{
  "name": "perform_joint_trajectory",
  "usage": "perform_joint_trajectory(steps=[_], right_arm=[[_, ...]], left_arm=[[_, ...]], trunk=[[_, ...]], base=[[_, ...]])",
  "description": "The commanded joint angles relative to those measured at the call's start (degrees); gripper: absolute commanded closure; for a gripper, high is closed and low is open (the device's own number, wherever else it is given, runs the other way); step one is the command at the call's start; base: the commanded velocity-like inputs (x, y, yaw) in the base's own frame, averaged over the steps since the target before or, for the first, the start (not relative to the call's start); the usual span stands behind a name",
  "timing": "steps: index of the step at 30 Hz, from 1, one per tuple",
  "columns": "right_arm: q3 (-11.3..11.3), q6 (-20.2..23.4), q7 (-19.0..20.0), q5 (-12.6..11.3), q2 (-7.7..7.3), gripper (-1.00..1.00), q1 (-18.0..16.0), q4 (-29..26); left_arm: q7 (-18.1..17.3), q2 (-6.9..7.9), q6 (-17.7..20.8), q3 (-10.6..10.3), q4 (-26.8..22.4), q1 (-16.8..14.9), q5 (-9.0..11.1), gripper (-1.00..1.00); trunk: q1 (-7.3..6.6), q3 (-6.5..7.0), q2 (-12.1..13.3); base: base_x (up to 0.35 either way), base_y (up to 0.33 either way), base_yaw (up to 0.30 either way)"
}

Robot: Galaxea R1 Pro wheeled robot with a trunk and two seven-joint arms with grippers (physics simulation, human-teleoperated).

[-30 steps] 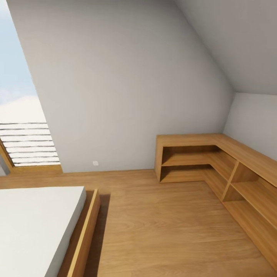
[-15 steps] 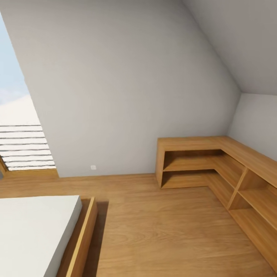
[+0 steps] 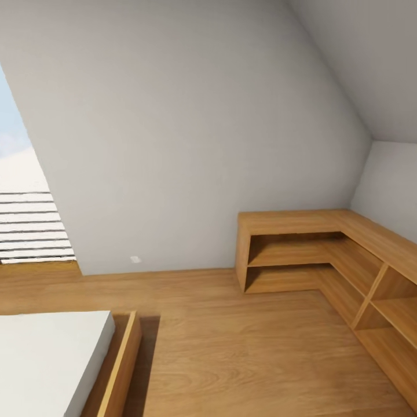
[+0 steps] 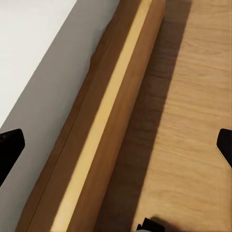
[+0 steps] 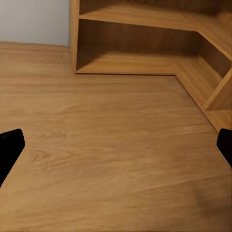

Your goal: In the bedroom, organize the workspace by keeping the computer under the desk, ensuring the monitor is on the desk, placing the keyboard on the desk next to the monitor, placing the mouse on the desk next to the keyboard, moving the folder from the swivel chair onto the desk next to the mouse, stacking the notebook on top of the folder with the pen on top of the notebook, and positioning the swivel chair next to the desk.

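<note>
White mattress point(image 3: 46, 359) low at left in a light wooden bed frame point(image 3: 119, 370), slatted window point(image 3: 32, 226) above. Grey sloped wall point(image 3: 191, 133) centre, wooden floor point(image 3: 231, 341) below. L-shaped wooden shelf unit point(image 3: 324, 255) right. Left gripper point(image 4: 116, 145) spread wide over bed frame edge; right gripper point(image 5: 116, 145) spread wide above floor, near shelf unit. Desk, monitor, other task things nowhere visible.

Left gripper point(image 4: 116, 145): jaws spread wide, black fingertips point(image 4: 9, 147) at opposite frame edges, nothing between, pointing down. Right gripper point(image 5: 116, 145): same, fingertips point(image 5: 9, 145) far apart, empty, angled downward and forward.
</note>
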Motion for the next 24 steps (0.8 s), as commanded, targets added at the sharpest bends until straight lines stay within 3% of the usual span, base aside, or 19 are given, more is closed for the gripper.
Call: perform_joint_trajectory(steps=[1, 24], right_arm=[[0.49, -0.14, -0.27, -0.21, 0.04, -1.0, -0.06, 0.13], [0.49, -0.13, 0.89, -0.25, -0.04, -1.0, -0.06, 0.13]], left_arm=[[0.26, 0.03, -0.04, -0.41, -0.13, 0.03, 0.33, -1.0], [0.26, 0.02, -0.04, -0.4, -0.13, 0.03, 0.33, -1.0]], trunk=[[0.04, -0.06, -0.03], [0.04, -0.06, -0.03]], base=[[0.326, 0.0, -0.083], [0.325, 0.0, -0.23]])
